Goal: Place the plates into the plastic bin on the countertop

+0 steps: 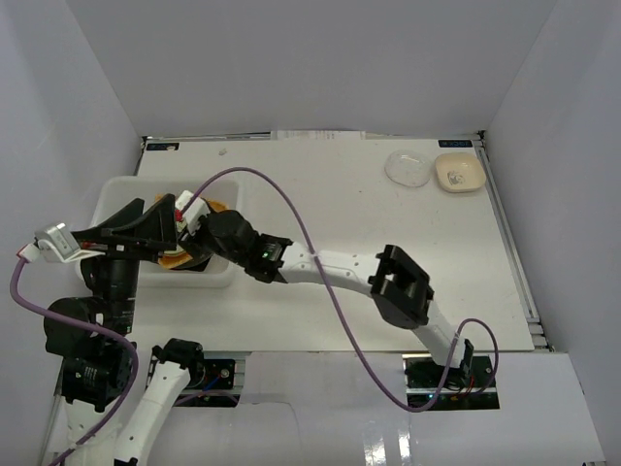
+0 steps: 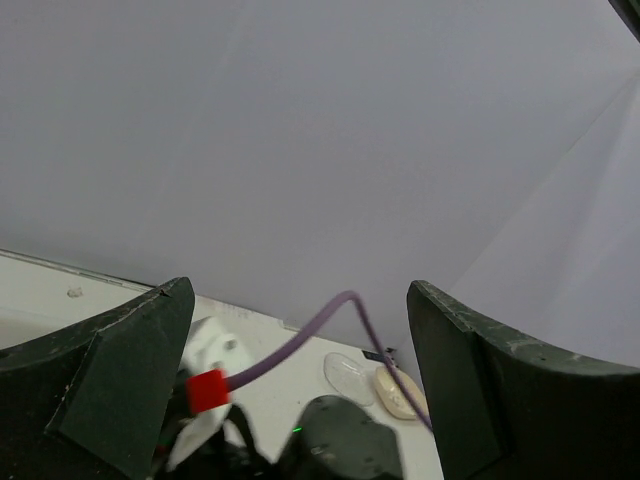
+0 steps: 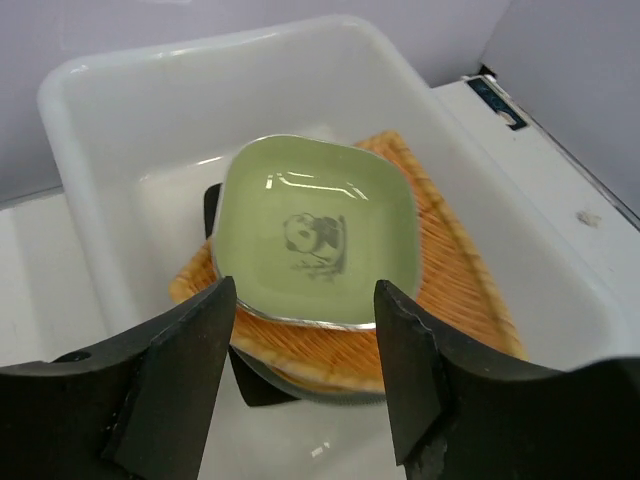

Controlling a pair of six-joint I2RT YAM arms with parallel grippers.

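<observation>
R gripper (image 3: 305, 290) partly open, empty, over green plate (image 3: 315, 240) atop orange woven plate (image 3: 470, 300) in bin (image 3: 130, 110), counter (image 1: 388, 223) left edge. L gripper (image 2: 300, 300) open, empty.

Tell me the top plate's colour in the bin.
Green plate with panda-like print; right wrist view.

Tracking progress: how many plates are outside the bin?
2: the clear plate and the cream plate, side by side at the countertop's far right corner. The right arm covers surface near the plastic bin; another could be hidden.
</observation>
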